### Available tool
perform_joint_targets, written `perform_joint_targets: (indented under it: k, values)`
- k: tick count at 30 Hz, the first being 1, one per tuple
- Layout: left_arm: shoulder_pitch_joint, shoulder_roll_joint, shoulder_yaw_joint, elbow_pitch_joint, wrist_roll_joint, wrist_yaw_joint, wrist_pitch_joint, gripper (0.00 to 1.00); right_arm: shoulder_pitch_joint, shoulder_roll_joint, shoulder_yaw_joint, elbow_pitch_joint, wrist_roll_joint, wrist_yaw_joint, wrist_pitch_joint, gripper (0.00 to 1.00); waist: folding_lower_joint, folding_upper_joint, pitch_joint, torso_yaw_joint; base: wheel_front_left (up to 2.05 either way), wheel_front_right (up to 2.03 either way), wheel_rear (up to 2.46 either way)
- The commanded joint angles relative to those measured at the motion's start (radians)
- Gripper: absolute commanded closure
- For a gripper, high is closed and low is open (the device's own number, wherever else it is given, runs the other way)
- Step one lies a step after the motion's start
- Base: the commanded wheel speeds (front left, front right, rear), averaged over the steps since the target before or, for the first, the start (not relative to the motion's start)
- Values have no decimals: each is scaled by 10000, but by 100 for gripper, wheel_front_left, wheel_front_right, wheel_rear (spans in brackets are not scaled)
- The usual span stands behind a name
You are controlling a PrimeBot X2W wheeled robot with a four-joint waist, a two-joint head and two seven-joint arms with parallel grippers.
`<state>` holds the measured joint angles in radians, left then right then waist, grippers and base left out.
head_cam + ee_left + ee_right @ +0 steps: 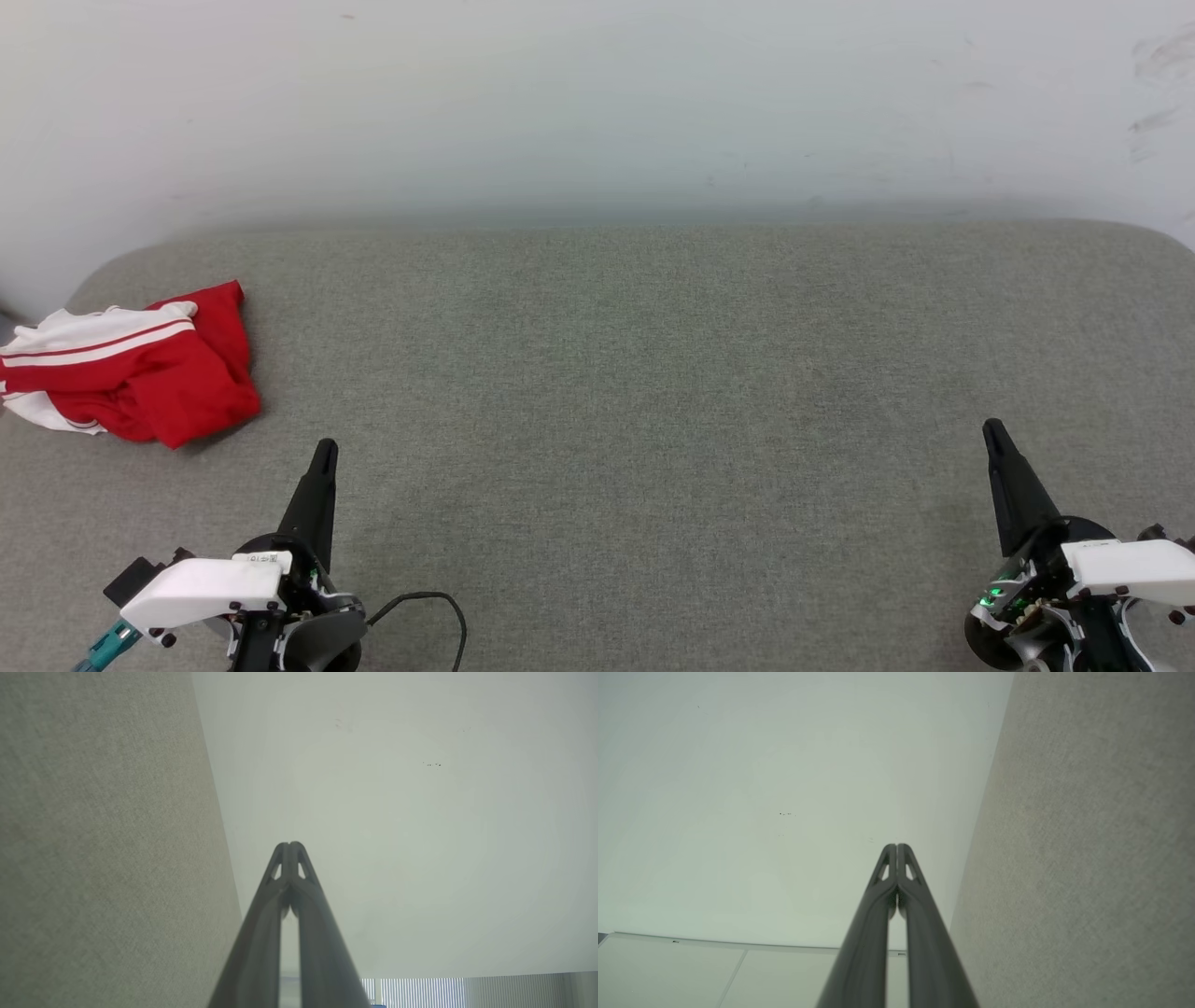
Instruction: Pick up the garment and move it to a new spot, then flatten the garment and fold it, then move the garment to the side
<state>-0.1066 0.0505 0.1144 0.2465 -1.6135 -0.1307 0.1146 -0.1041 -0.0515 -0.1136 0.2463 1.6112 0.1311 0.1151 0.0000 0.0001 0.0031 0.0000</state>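
**Crumpled shirt (140, 373) at the left edge**

Soft red cloth with white, red-striped sleeves lies bunched on a grey woven surface (653, 420) with rounded corners, below a pale scuffed wall (597, 103). The left gripper (324, 453) is near it and the right gripper (991, 431) well apart, both with jaws pressed together, empty.

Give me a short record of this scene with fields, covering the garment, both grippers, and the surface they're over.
garment: red and white, crumpled in a heap at the far left of the surface
left gripper: shut, empty, the nearer one to the garment but apart from it
right gripper: shut, empty, at the lower right, far from the garment
surface: grey fabric
wall: pale, behind the surface
task stage: garment not yet picked up
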Motion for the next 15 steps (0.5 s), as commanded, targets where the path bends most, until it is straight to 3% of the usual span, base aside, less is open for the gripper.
perform_joint_targets:
  k: [1, 15]
  values:
    - [-70, -9, 14, -8, 12, -17, 21, 100, -118, 25, 2, -2, 37, -7, 9, 100, 0, -1, 0, 0, 0, 0, 0]
    - [-70, -11, 14, -8, 12, -17, 20, 100, -118, 25, 2, -2, 37, -7, 8, 100, 0, -1, 0, 0, 0, 0, 0]
